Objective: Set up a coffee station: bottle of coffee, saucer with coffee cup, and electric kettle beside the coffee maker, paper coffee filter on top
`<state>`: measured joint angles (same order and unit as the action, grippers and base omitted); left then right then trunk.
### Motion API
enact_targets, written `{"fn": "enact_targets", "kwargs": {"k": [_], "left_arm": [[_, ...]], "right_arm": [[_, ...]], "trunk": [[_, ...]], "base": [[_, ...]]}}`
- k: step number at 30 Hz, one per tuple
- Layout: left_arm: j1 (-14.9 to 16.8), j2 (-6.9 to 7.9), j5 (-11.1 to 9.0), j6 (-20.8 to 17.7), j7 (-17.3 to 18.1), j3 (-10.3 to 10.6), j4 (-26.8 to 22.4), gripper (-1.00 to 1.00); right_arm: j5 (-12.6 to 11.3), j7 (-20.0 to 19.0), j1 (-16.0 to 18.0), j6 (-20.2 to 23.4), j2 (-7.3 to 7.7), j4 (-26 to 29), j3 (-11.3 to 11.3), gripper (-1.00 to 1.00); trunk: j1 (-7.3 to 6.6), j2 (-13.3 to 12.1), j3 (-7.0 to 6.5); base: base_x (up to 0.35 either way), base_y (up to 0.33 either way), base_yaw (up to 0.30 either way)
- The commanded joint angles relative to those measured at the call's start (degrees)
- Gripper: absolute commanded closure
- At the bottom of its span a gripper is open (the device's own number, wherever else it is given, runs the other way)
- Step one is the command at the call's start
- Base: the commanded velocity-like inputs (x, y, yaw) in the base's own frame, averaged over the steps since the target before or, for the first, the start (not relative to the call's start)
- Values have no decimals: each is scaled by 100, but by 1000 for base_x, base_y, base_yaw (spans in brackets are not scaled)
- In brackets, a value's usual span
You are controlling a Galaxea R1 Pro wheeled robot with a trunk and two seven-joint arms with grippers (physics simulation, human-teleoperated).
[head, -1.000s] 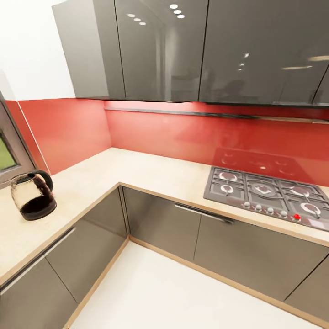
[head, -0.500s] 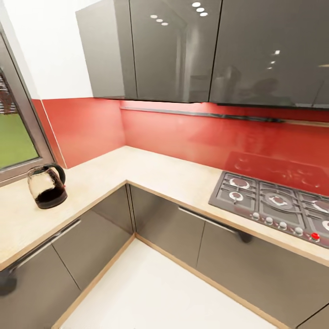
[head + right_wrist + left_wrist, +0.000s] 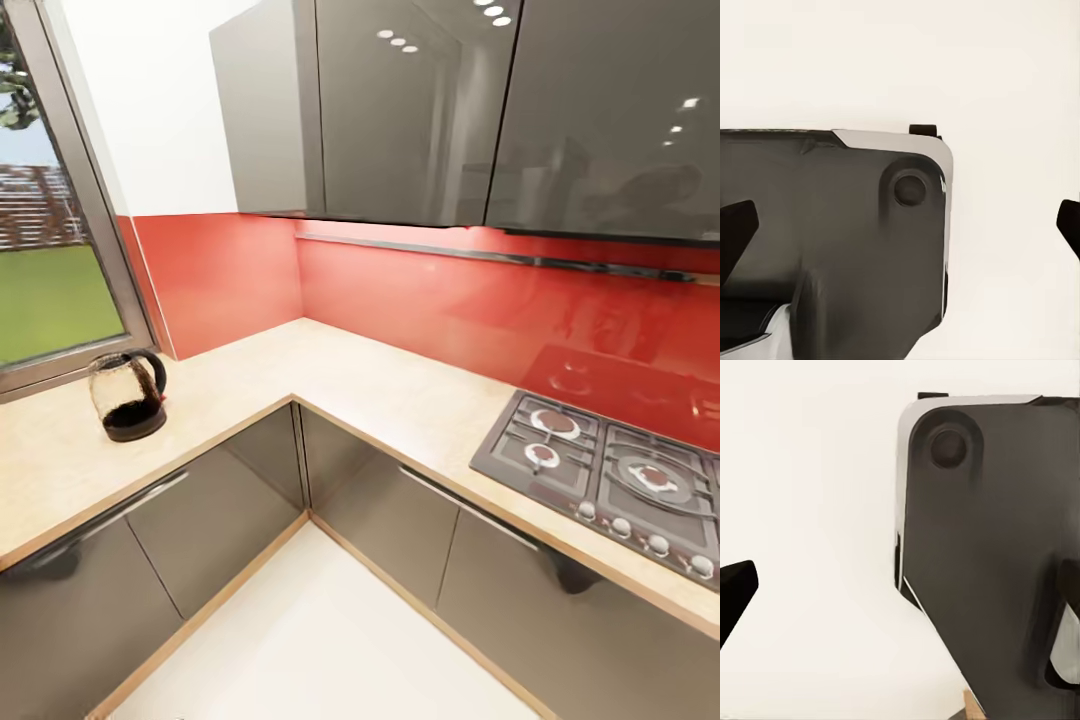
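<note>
Head view: clear glass electric kettle with black base (image 3: 127, 397) stands on light beige wood-grain countertop (image 3: 380, 385) beneath a window, gas hob (image 3: 620, 480) cut off; wrist views show dark fingertips (image 3: 733, 598) wide apart, each gripper spread, holding nothing.

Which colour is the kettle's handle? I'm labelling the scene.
Black; the electric kettle shows best in the head view, standing on the countertop.

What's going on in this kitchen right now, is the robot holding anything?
Nothing is being handled in these views. The head camera looks over an L-shaped countertop. The electric kettle stands upright on it, by the window, and a gas hob sits on the right-hand stretch. The wrist cameras show pale floor and dark robot body, with the fingertips spread apart and nothing between them.
</note>
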<state>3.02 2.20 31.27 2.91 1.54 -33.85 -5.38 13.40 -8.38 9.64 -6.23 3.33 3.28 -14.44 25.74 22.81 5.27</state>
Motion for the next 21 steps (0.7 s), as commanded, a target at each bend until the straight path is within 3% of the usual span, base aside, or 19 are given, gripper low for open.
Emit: {"fn": "enact_targets", "kwargs": {"k": [1, 6, 21], "left_arm": [[5, 23, 2, 20, 18, -155, 2, -100], [5, 80, -76, 25, 21, -340, 10, -100], [5, 77, -95, 34, 30, -364, 15, -100]], "right_arm": [[49, -23, 4, -19, 1, -3, -50, -100], [48, -23, 6, -19, 1, -3, -50, -100], [51, -23, 5, -19, -3, -3, -50, -100]], "trunk": [[5, 11, 12], [5, 11, 12], [5, 11, 12]], "base": [[170, -292, 277], [131, -218, 278], [9, -15, 277]]}}
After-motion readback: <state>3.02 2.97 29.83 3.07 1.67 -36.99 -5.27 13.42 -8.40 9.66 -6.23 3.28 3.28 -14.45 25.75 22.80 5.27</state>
